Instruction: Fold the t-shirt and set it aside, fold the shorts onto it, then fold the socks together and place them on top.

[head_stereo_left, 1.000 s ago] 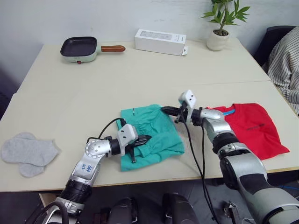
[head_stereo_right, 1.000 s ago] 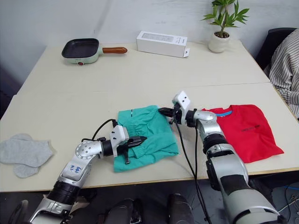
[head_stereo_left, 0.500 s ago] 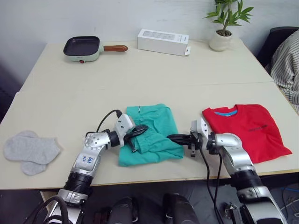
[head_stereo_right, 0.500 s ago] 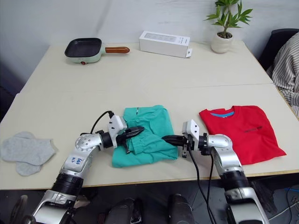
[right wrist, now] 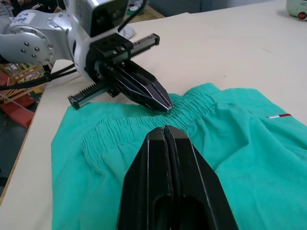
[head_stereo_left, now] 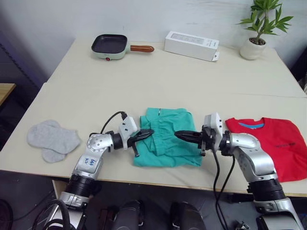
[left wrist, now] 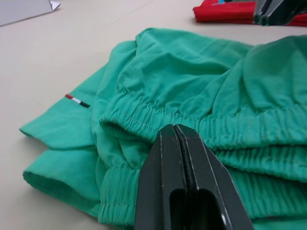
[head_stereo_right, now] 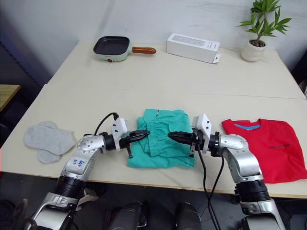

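The teal shorts (head_stereo_left: 165,151) lie folded in a bundle at the table's front middle, waistband gathered toward the left. My left gripper (head_stereo_left: 147,132) is shut, its tip (left wrist: 175,128) resting against the elastic waistband on the shorts' left side. From the right, my right gripper (head_stereo_left: 178,135) points over the shorts, shut with nothing between its fingers (right wrist: 164,129). The two tips face each other a short gap apart. The red t-shirt (head_stereo_left: 283,143) lies folded flat to the right of the shorts. The grey socks (head_stereo_left: 52,138) lie overlapped at the front left.
A small green frying pan (head_stereo_left: 109,45), a white box (head_stereo_left: 192,45) and a potted plant (head_stereo_left: 254,45) stand along the table's far side. The table's front edge (head_stereo_left: 158,177) runs just below the shorts.
The camera has shifted. My right gripper has swung from the shorts' far right corner to their near right side, then in over them. My left gripper has shifted only slightly by the waistband.
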